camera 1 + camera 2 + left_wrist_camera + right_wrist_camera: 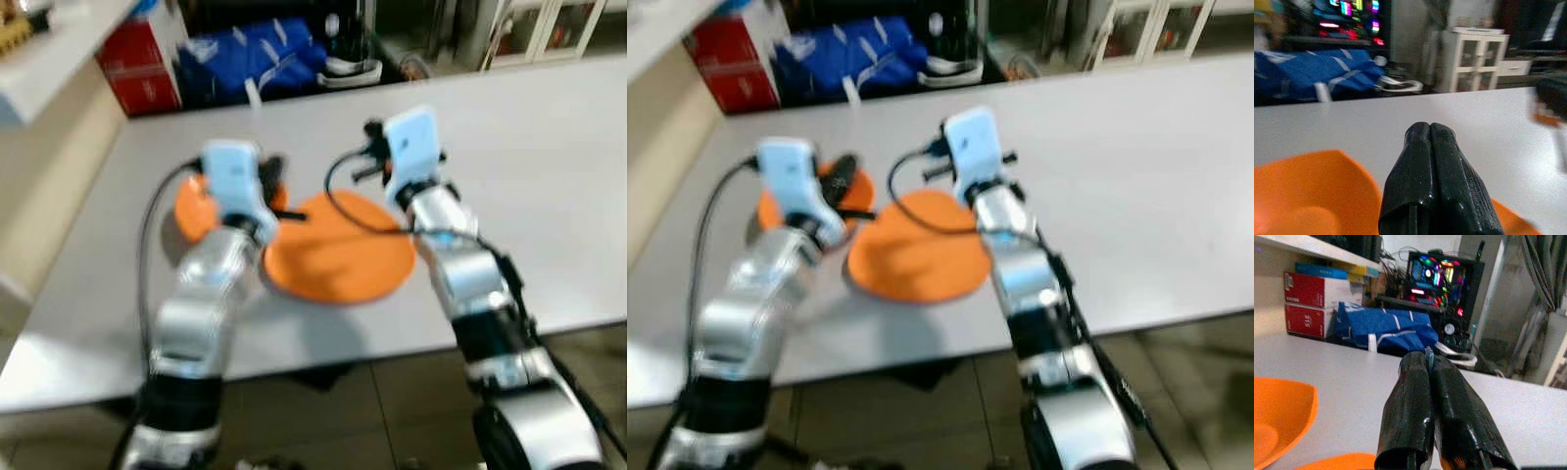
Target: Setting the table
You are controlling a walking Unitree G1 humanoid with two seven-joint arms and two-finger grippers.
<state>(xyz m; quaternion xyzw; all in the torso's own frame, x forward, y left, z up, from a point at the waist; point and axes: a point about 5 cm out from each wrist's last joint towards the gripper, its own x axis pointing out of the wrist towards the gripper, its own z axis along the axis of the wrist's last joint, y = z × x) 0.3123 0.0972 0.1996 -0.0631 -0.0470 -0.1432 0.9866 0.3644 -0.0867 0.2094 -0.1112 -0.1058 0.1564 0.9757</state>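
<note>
A pale grey worktop (549, 196) ran across the middle of the left eye view, and on it, a little left of centre, lay a large flat round orange plate (338, 259). Just beside it toward the upper left sat a smaller orange bowl (196, 211), partly hidden by the left arm; whether bowl and plate touched could not be told from the blurred picture. The left end effector (1430, 132) hung above the worktop between the two orange pieces, its two black fingers pressed together and gripping nothing, with the bowl's rim (1327, 191) low in the left wrist view and a sliver of the plate at the lower right. The right end effector (1429, 363) stood over the far edge of the plate, near the centre of the head views, likewise clenched; a thin bluish-white sliver showed between its tips, too small to identify. In the right wrist view the bowl (1281, 416) lay at the lower left. Beyond the worktop's far edge, in the upper left of the left eye view, a red cardboard box (137, 64) stood beside a blue fabric bag with white stripes (257, 54), and a white cabinet with glass doors (1471, 61) showed at the upper right of the left wrist view.
</note>
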